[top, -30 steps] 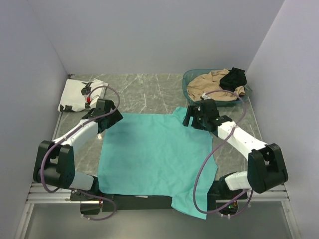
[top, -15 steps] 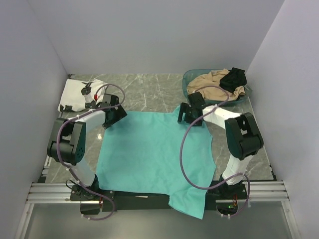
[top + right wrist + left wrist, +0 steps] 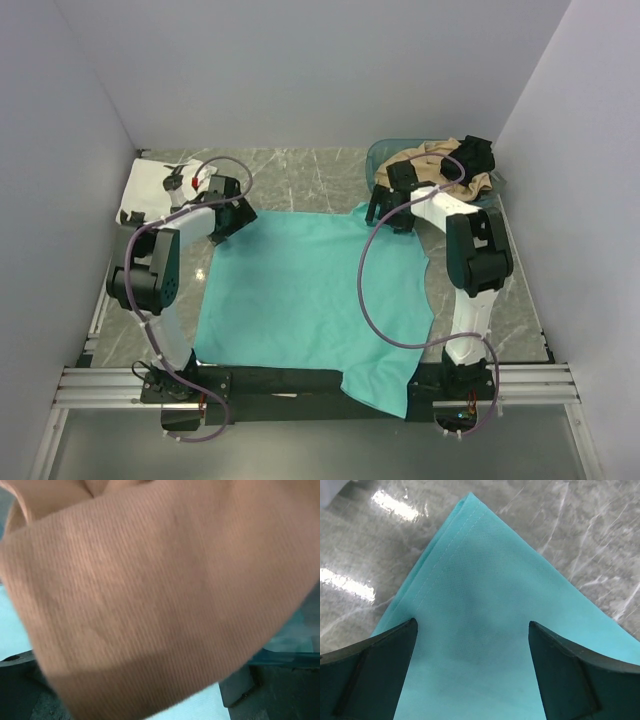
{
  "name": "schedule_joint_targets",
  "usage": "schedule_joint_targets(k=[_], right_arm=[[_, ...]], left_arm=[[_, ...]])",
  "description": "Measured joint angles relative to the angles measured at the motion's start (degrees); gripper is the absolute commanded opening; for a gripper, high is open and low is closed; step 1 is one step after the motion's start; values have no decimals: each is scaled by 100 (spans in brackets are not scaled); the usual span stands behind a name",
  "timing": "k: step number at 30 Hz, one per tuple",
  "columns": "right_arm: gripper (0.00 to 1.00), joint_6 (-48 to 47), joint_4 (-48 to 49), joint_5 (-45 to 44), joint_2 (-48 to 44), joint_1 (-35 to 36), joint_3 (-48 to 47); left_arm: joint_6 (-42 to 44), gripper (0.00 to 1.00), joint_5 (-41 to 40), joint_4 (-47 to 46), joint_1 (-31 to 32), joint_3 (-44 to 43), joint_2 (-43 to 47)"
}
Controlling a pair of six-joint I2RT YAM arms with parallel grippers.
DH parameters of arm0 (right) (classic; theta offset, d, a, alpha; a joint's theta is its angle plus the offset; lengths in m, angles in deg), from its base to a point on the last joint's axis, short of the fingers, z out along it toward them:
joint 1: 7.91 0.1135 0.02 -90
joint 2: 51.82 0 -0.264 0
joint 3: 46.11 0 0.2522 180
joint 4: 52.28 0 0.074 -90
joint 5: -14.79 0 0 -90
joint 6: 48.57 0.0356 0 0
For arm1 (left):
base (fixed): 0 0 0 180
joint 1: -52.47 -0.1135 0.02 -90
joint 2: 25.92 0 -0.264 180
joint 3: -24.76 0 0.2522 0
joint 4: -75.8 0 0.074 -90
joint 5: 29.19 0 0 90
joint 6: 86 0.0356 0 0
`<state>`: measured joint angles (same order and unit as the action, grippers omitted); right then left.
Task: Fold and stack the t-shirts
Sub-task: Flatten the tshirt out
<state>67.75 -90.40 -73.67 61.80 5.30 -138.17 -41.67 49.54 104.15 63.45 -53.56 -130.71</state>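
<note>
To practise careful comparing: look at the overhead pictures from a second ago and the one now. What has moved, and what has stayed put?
Both arms reached farther back: the left hand to the teal t-shirt's far left corner, the right hand to its far right corner beside the basket. The shirt slid slightly back. The left hand is open, gripping nothing. The white t-shirt, basket and tan garment stayed put.

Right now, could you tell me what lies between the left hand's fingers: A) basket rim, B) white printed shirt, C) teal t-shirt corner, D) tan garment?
C: in the left wrist view a stitched corner of the teal t-shirt lies between the fingers of the left hand.
</note>
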Motion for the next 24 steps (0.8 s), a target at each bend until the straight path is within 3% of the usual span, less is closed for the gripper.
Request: schedule_joint_targets(k=[8,13,24], right_arm=[[89,-229,-313,-35,378,-129,-710],[89,-483,-214,-24,170,-103,-654],[90,-426,133,-90,-2258,721,1270]], left_arm=[[17,99,50,170,-42,-238,-122],[9,99,85,343,-48,-199,20],[-977,99,-280,1617,240,1432,2833]])
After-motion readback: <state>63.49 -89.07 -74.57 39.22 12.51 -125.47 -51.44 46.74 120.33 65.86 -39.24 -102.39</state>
